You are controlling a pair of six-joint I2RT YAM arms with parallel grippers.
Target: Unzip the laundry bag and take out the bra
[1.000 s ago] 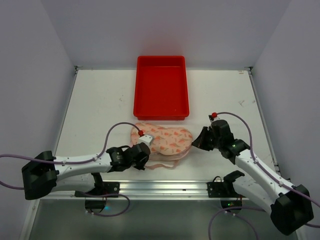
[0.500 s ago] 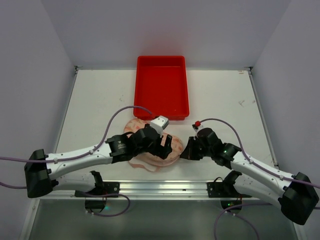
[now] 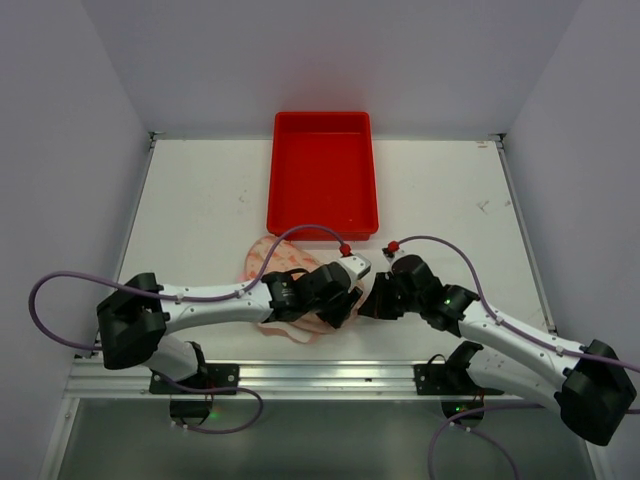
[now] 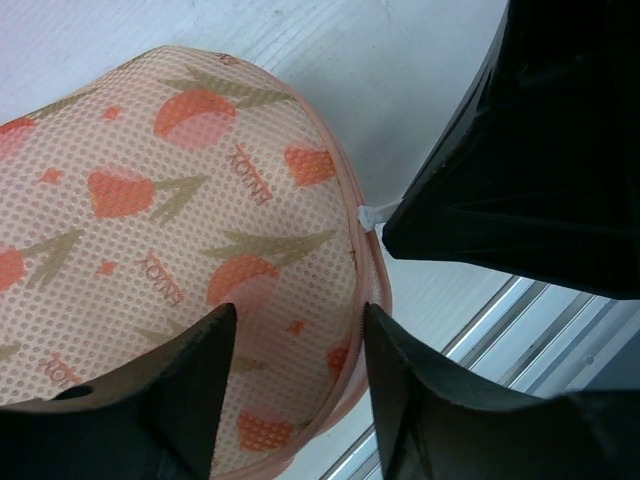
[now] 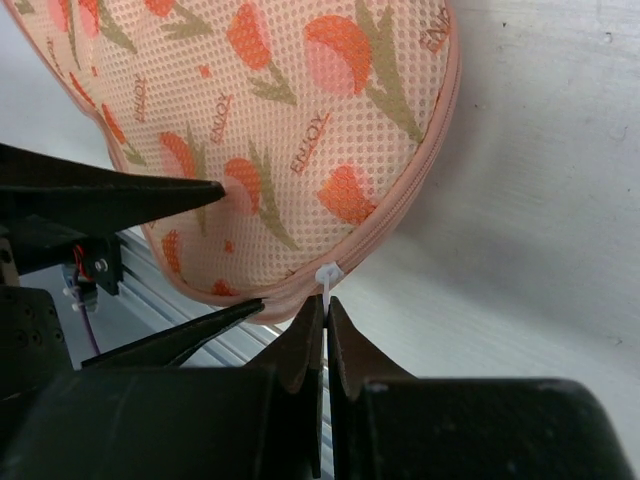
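Observation:
The laundry bag (image 3: 263,258), cream-pink mesh with orange print, lies partly unzipped on the table near the front, mostly under my left arm. My left gripper (image 3: 345,303) is open, its jaws astride the bag's right end (image 4: 180,210), one finger (image 4: 190,390) on the mesh and one (image 4: 420,400) at the zipper edge. My right gripper (image 3: 372,300) is shut on the white zipper pull (image 5: 328,275) at the bag's right end (image 5: 300,110); the pull also shows in the left wrist view (image 4: 370,215). The bra is hidden.
A red rectangular tray (image 3: 275,180) stands empty just behind the bag. An aluminium rail (image 3: 320,375) runs along the table's front edge, close below both grippers. White walls enclose the table at the left, right and back.
My left arm has moved a little to the right over the bag, to its right end. My right gripper moved left and toward the front with the bag's right end. The bag shifted left.

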